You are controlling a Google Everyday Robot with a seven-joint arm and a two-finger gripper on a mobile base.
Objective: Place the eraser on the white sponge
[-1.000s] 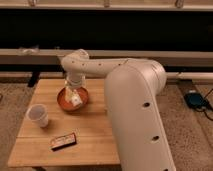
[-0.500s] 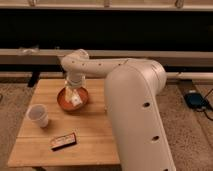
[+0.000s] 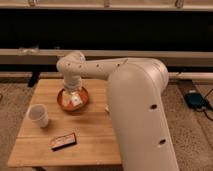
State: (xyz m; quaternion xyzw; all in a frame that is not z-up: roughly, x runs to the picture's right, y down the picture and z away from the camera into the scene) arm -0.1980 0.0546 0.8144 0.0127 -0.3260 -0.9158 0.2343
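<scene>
Because the arm (image 3: pixel 142 115) fills the near right of the view and covers that side of the table (image 3: pixel 95 147), anything lying there is hidden. The white sponge cannot be made out with certainty, so a placement aimed at the wrong pale object is the first hazard. Nearest on the bare wood, the eraser (image 3: pixel 63 142) lies flat and slightly askew close to the front edge, apart from everything else and not yet picked up; a glancing approach could push it off that edge. Behind and left of it stands the white cup (image 3: pixel 38 115), upright and probably light enough to tip if the arm sweeps low on its way forward. Farther back, the gripper (image 3: pixel 74 93) hangs over the orange bowl (image 3: pixel 62 101), its pale fingers well above it. Its state, and whether it holds anything, cannot be told. A descent here would risk catching the bowl's rim, well apart from the eraser.
</scene>
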